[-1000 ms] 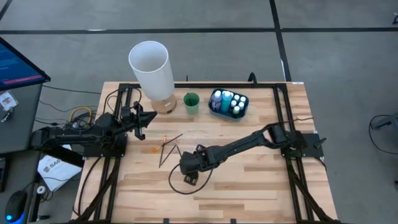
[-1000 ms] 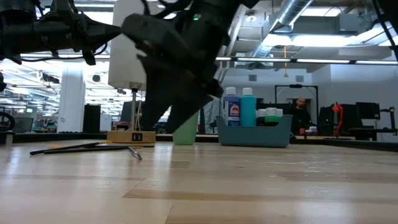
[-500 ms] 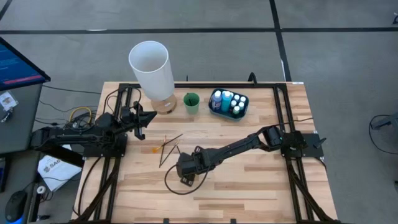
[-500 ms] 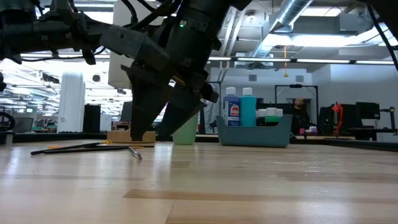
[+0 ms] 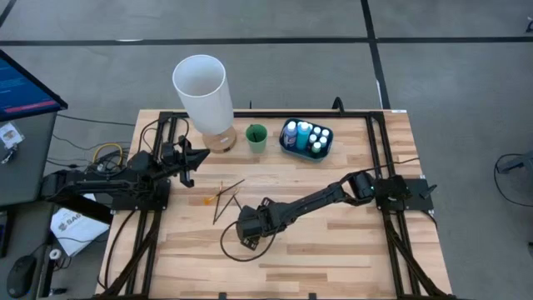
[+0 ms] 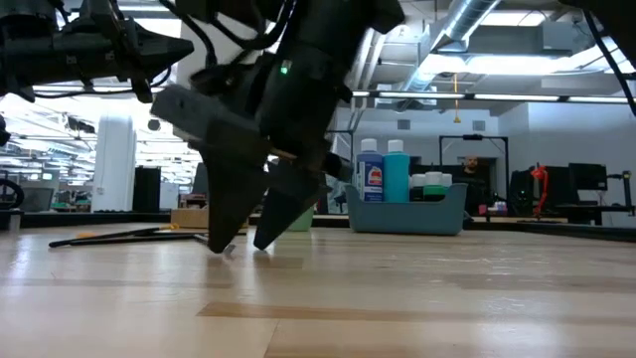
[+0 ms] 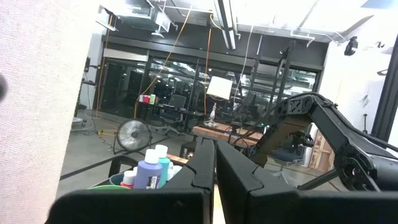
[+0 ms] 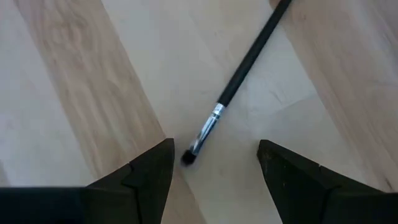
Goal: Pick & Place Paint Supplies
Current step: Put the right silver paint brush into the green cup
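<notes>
A thin dark brush (image 8: pixel 239 81) with a silver ferrule lies flat on the wood, and its bristle end (image 8: pixel 187 158) sits between the fingers of my open right gripper (image 8: pixel 214 152). That gripper (image 6: pixel 238 244) points down, with its fingertips at table level and one on each side of the bristle end. In the high view it (image 5: pixel 246 227) stands just near of the crossed brushes (image 5: pixel 225 197). The white-capped bottles (image 5: pixel 308 136) stand in the blue tray (image 5: pixel 286 143). My left gripper (image 7: pixel 214 168) waits shut above the table's left side (image 5: pixel 198 158).
A green cup (image 5: pixel 256 137) stands left of the blue tray near the far edge. A tall white cylinder on a wooden base (image 5: pixel 202 90) stands left of the cup. A dark cable loop (image 5: pixel 231 248) lies by the right gripper. Bare wood stretches along the near side (image 5: pixel 333 250).
My right gripper has moved a little toward the table's left and near edge. It has come down until its open fingertips reach the table around the brush's bristle end. The brushes have not moved.
</notes>
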